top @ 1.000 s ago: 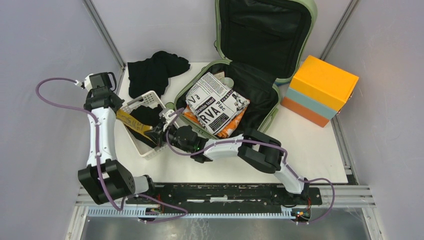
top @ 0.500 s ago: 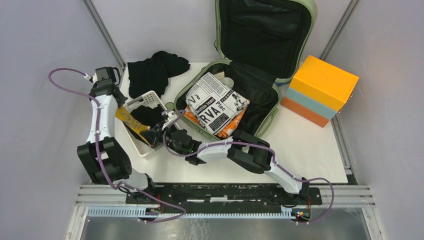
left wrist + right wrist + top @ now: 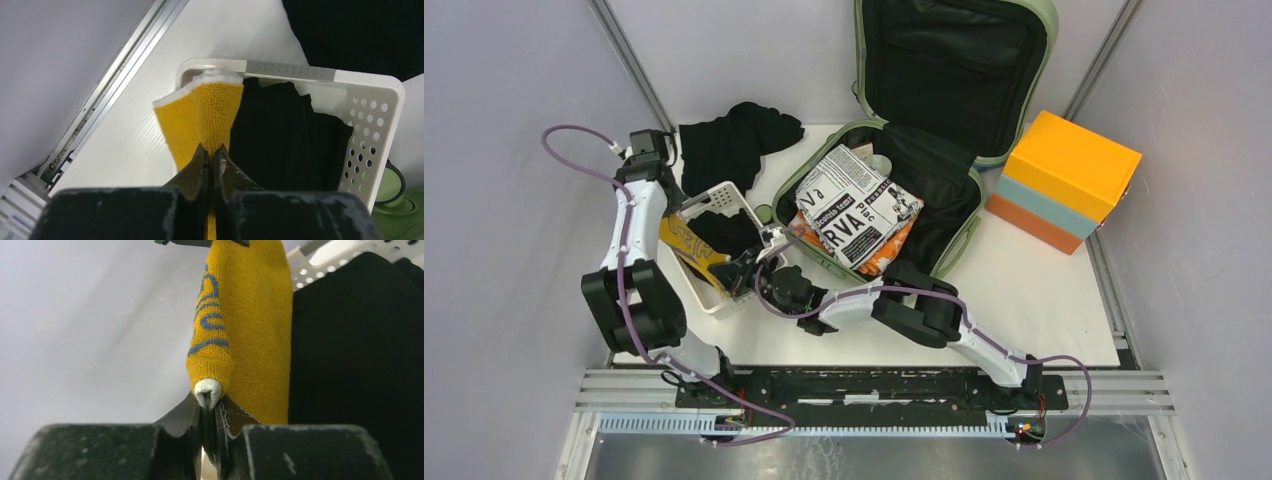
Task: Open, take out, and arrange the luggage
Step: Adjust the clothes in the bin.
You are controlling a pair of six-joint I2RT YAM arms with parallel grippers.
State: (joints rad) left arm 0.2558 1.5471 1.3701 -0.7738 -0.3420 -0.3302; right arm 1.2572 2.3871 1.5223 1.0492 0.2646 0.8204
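The luggage (image 3: pixel 944 90) stands open at the back of the table (image 3: pixel 1044 290), lid propped against the rear wall and shell flat in front of it, so the opening is done. Unpacking looks partway. A black garment (image 3: pixel 734 140) lies on the table to the left of the luggage. The white basket (image 3: pixel 370 85), just off the luggage's front-left corner, holds a folded black cloth (image 3: pixel 285 135).

And here's the action: a yellow cloth (image 3: pixel 250 330) with a blue pattern and a white hem is strung between both arms, over the side of the basket farthest from the luggage. The left gripper (image 3: pixel 211 152) is clamped tight on one end. The right gripper (image 3: pixel 207 402) has its jaws narrow, with the white hem pinched between the tips. My read is that this piece is going into the basket beside the black one.

What's left? Inside the luggage, a newspaper-print bundle (image 3: pixel 854 205) sits on top of something orange (image 3: pixel 892 245), and both have yet to come out and be arranged. The orange and light-blue box (image 3: pixel 1069 175) waits just to the right of the luggage.

The surface is a white, matte tabletop with a faint grain. Plain grey walls close in behind and on both sides of the luggage, with metal struts in the corners. The slotted aluminium rail (image 3: pixel 874 385) carrying the arm bases runs along the table edge opposite the luggage.
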